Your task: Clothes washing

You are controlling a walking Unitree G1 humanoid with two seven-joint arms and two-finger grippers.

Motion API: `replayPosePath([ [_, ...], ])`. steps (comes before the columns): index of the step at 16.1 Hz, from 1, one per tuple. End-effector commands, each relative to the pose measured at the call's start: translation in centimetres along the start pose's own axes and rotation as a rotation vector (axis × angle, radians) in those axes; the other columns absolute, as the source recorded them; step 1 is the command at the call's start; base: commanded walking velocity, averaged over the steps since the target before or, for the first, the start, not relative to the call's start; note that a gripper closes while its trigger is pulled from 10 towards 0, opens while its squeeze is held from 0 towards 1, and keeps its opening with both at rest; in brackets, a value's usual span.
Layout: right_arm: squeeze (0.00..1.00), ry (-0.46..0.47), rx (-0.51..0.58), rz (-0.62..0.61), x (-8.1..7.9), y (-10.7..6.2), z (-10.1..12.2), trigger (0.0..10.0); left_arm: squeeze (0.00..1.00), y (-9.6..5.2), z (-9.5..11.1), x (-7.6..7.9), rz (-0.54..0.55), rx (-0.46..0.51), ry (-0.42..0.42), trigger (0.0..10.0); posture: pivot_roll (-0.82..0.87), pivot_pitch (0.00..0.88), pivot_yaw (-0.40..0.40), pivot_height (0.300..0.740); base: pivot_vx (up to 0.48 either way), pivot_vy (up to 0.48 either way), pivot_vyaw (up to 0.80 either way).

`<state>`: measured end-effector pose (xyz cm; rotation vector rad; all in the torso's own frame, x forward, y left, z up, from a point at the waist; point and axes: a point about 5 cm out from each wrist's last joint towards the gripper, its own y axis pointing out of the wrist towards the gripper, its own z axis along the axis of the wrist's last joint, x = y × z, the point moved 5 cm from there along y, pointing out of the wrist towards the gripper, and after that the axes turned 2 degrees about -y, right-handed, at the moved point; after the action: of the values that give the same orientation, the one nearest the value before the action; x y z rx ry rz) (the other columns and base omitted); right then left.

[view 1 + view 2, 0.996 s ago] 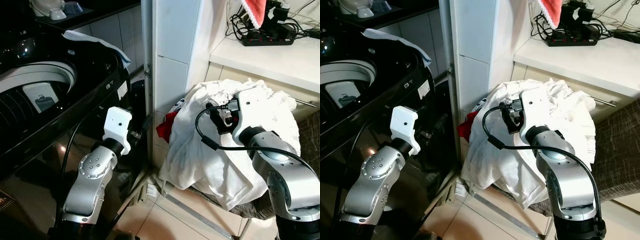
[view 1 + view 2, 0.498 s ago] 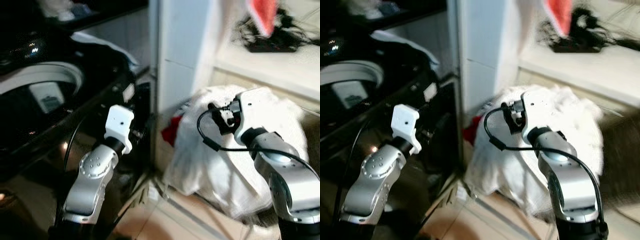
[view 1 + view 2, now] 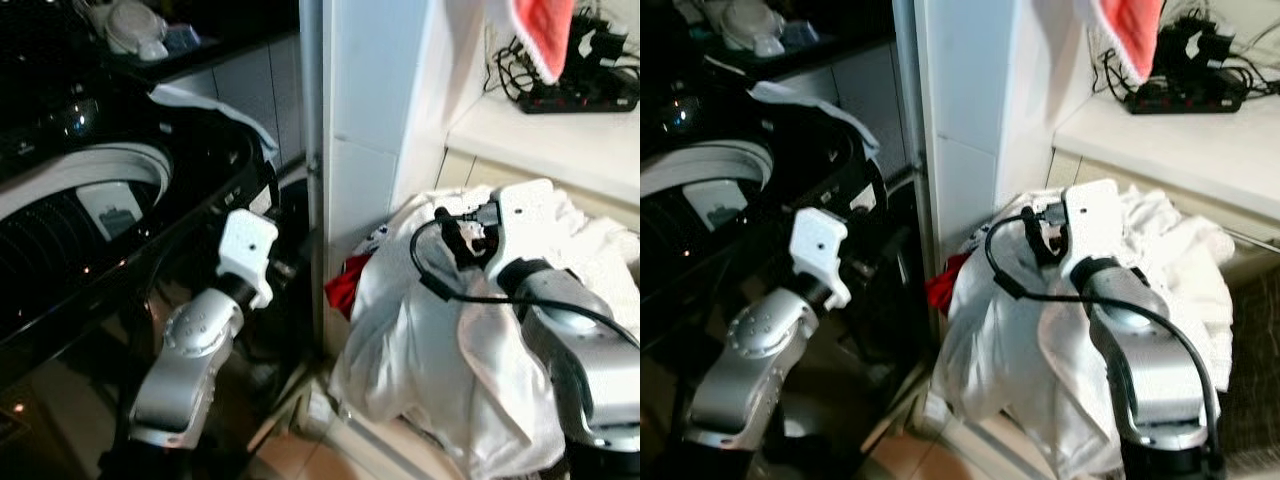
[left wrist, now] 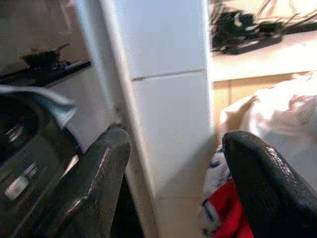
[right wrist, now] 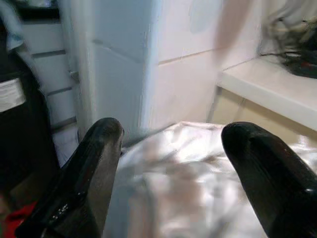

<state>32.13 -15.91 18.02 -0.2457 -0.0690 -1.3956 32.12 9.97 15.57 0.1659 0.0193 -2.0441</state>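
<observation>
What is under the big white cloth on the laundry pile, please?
A red garment and a patterned piece peek out at the white cloth's left edge. Anything deeper, including the container, is covered.

white tiled pillar (image 3: 365, 110) in the middle | black power strip with tangled cords (image 3: 575, 95) far right on white counter (image 3: 545, 135) | orange-red cloth (image 3: 545, 35) hanging above

— Can we read anything here?

— No. We see a pale sticker (image 3: 857, 196) on the black washing machine (image 3: 190, 190), just beyond the left gripper (image 4: 173, 183), but its print is too small and blurred for us to make out.

— And the other label?

— A light patch (image 4: 18, 186) on the machine's front shows close beside the left gripper's finger; we cannot read any letters or numbers on it either.
</observation>
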Motion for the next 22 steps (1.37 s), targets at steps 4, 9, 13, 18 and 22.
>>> replayPosePath([
  [4,0.00,0.011,0.016,0.015,-0.3,0.2,0.6,10.0,0.00,-0.5,-0.5,-0.6,0.005,-0.024,0.002,10.0,0.03,0.000,0.006,0.740,0.000,0.000,0.00],
  [9,0.00,-0.033,-0.039,-0.012,1.1,0.3,0.1,10.0,0.00,-0.3,-0.5,-0.3,-0.021,-0.028,0.004,10.0,0.03,0.000,0.012,0.740,0.000,0.000,0.00],
  [13,1.00,-0.072,-0.157,0.145,2.2,-0.5,-0.2,10.0,0.00,-0.2,-0.1,1.0,-0.131,-0.025,0.004,10.0,0.03,0.000,0.009,0.740,0.000,0.000,0.00],
  [18,1.00,-0.102,-0.333,0.082,5.6,-1.5,-1.3,10.0,0.00,-1.1,0.0,2.9,-0.311,-0.026,0.019,10.0,0.01,0.000,0.014,0.740,0.000,0.000,0.00],
  [22,1.00,-0.085,-0.365,0.109,5.4,-1.7,-0.6,10.0,0.00,-2.0,0.5,3.6,-0.420,-0.036,-0.038,10.0,0.02,0.000,0.008,0.740,0.000,0.000,0.00],
])
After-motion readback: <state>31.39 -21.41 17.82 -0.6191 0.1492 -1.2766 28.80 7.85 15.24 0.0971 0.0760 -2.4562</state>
